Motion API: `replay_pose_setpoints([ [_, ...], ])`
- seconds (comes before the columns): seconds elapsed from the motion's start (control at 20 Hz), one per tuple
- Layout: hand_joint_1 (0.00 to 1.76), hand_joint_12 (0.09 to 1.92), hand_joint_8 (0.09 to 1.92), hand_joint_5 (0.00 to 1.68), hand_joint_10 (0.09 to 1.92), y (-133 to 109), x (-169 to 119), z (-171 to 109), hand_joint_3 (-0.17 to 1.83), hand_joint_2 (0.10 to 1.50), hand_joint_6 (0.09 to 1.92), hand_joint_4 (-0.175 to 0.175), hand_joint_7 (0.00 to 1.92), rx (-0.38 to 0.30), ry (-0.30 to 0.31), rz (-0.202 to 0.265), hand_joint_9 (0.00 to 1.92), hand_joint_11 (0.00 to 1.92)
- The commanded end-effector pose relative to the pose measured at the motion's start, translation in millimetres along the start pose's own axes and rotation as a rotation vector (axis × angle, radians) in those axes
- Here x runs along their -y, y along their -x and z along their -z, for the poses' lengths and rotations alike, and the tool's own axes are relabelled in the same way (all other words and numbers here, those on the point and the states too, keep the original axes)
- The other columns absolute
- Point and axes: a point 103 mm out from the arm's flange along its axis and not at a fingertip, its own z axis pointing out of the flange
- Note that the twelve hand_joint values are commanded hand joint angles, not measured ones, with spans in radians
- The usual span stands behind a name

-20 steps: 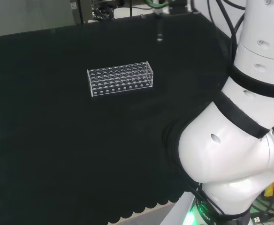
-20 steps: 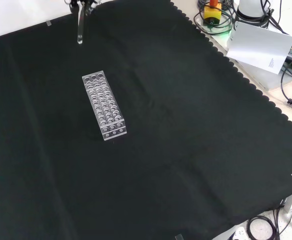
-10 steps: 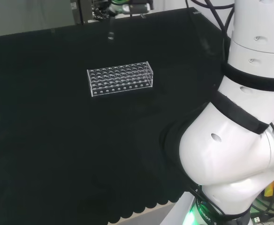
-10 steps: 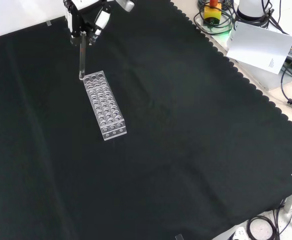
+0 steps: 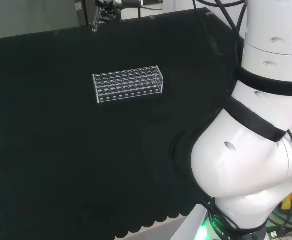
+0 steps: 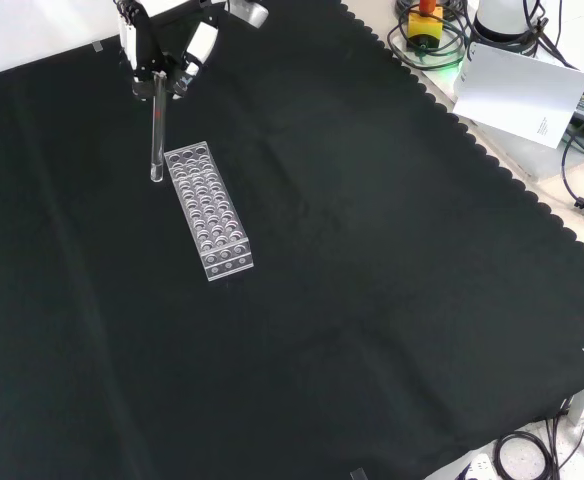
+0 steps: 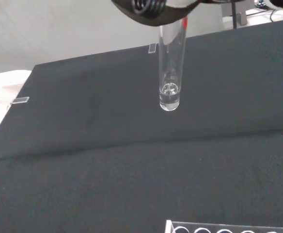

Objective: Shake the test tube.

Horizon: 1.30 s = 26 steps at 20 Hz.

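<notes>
Head and front views both look down from afar on the clear plastic tube rack (image 5: 128, 83) (image 6: 208, 209); the wrist view shows only an edge of it (image 7: 228, 228).

Bench draped in black cloth (image 6: 372, 300), with a clear tube rack (image 6: 208, 210) at ten o'clock of centre.

No legible text, label, number or sign found on any item. The white sheet (image 6: 520, 92) beside the black cloth (image 6: 372, 300) bears a small mark too fine to read.

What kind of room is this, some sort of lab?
Probably a robotics lab set up for chemistry handling: a robot hand holds a glass test tube above a clear tube rack on a black cloth.
</notes>
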Motion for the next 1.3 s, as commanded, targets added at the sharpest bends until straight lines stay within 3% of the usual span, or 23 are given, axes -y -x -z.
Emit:
replay_pose_setpoints([
  [0.05,1.24,0.89,0.52,1.54,0.51,29.1,11.0,-15.6,-0.17,1.02,0.09,-0.175,1.73,0.071,-0.045,-0.05,1.65,1.24],
  [0.35,1.24,0.89,0.52,1.54,0.51,84.8,30.5,-22.4,-0.17,1.02,0.09,-0.175,1.73,0.194,-0.097,-0.141,1.65,1.24],
  [0.85,1.24,0.89,0.52,1.54,0.51,152.1,52.4,3.8,-0.17,1.02,0.09,-0.175,1.73,0.323,-0.102,-0.266,1.65,1.24],
  [1.1,1.24,0.89,0.51,1.54,0.51,161.3,53.3,13.5,-0.17,1.02,0.09,-0.175,1.73,0.336,-0.088,-0.284,1.65,1.24],
  [1.3,1.24,0.89,0.51,1.54,0.51,150.6,47.5,7.6,-0.17,1.02,0.09,-0.175,1.73,0.316,-0.091,-0.263,1.65,1.24],
])
